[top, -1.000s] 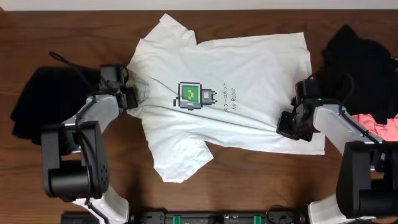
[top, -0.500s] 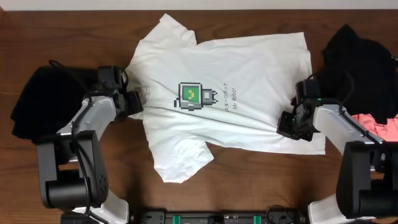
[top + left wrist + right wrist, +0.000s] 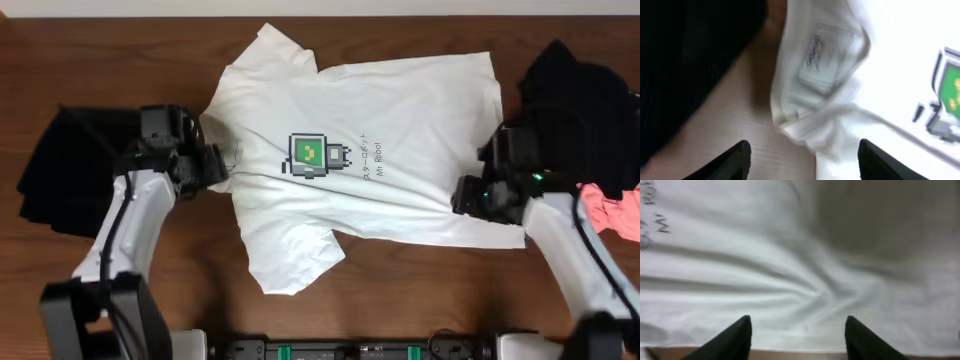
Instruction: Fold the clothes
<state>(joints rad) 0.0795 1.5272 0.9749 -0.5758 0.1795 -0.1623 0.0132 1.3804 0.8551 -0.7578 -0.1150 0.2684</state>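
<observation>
Note white T-shirt (image 3: 390, 140) spread flat, print up, mid-table (image 3: 100, 60); black garment (image 3: 60, 170) far left. Find left gripper (image 3: 802, 152) at collar, fingers apart; right gripper (image 3: 797, 330) over hem, likewise apart. Cloth contact unclear, views blurred.

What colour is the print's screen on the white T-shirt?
Green screen, dark pixel outline; overhead view shows it best.
</observation>
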